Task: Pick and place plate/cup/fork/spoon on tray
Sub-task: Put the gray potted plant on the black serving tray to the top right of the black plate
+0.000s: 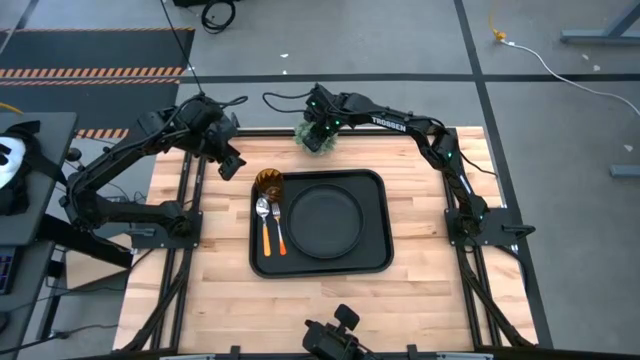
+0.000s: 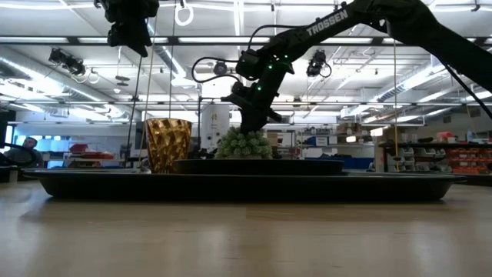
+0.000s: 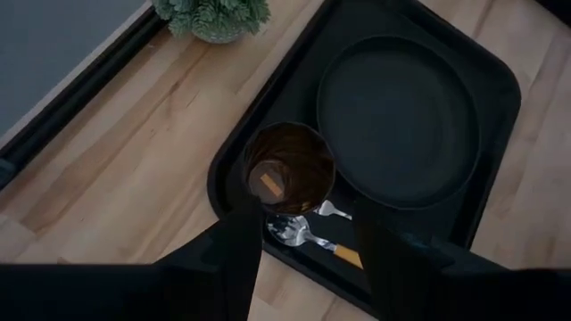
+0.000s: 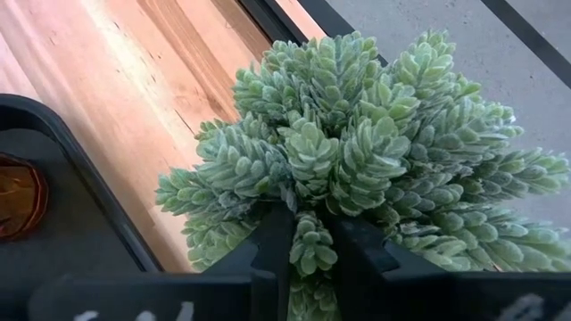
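The black tray (image 1: 375, 255) lies mid-table. On it rest the round black plate (image 1: 325, 218), the amber cup (image 1: 268, 182) standing upright at its far left corner, and an orange-handled spoon (image 1: 263, 212) and fork (image 1: 279, 222) beside the plate. My left gripper (image 3: 308, 234) is open and empty, high above the cup (image 3: 288, 168); the low view shows it near the top (image 2: 131, 35). My right gripper (image 4: 310, 245) is at the fuzzy green plant (image 1: 316, 140) by the table's far edge, shut on it. My right gripper pinches a sprig on the plant's top (image 4: 310, 254) between its two fingers. It comes from above, pointing down (image 2: 252, 123). The tray and plate hide the plant's base in the low view, so I cannot tell whether it stands on the table.
Bare wood lies near and right of the tray (image 1: 440, 290). A black camera mount (image 1: 335, 340) sits at the near edge. The table's metal frame rails run along both sides.
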`<act>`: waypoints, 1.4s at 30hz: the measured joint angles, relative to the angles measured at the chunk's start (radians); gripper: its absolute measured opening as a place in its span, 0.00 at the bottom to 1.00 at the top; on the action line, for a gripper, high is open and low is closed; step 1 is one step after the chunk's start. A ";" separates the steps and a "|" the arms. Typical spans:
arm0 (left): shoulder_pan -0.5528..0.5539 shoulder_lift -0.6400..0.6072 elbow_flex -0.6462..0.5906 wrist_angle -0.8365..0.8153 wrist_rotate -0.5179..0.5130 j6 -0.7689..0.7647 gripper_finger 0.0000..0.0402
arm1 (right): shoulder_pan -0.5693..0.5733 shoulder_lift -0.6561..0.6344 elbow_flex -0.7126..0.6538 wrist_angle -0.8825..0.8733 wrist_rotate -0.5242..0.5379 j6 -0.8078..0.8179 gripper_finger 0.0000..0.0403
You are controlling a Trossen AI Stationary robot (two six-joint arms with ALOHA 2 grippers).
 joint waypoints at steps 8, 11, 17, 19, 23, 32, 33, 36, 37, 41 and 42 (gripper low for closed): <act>0.000 0.000 0.000 0.030 0.000 0.008 0.45 | 0.005 -0.003 0.000 0.016 0.003 -0.019 0.14; 0.000 -0.009 0.000 0.051 0.000 0.012 0.45 | 0.016 -0.015 0.000 0.032 0.008 -0.052 0.08; 0.000 -0.036 0.000 0.081 0.018 0.027 0.45 | 0.024 -0.020 0.002 0.025 0.019 -0.075 0.04; 0.000 -0.042 0.000 0.095 0.019 0.027 0.45 | 0.024 -0.020 0.002 0.024 0.019 -0.073 0.04; 0.000 -0.051 0.000 0.124 0.019 0.029 0.45 | 0.023 -0.020 0.003 0.022 0.026 -0.075 0.03; 0.001 -0.052 0.000 0.130 0.012 0.037 0.45 | 0.023 -0.020 0.004 0.024 0.024 -0.075 0.03; 0.001 -0.052 0.000 0.131 0.012 0.037 0.45 | 0.023 -0.020 0.004 0.024 0.022 -0.075 0.03; 0.001 -0.052 0.000 0.131 -0.004 0.038 0.45 | 0.023 -0.020 0.004 0.024 0.022 -0.075 0.03; 0.001 -0.052 0.000 0.131 -0.017 0.038 0.45 | 0.023 -0.020 0.004 0.024 0.022 -0.075 0.03; 0.001 -0.052 0.000 0.131 -0.051 0.036 0.45 | 0.023 -0.020 0.004 0.024 0.023 -0.075 0.03; 0.001 -0.052 0.000 0.131 -0.052 0.035 0.45 | 0.023 -0.020 0.004 0.024 0.022 -0.075 0.03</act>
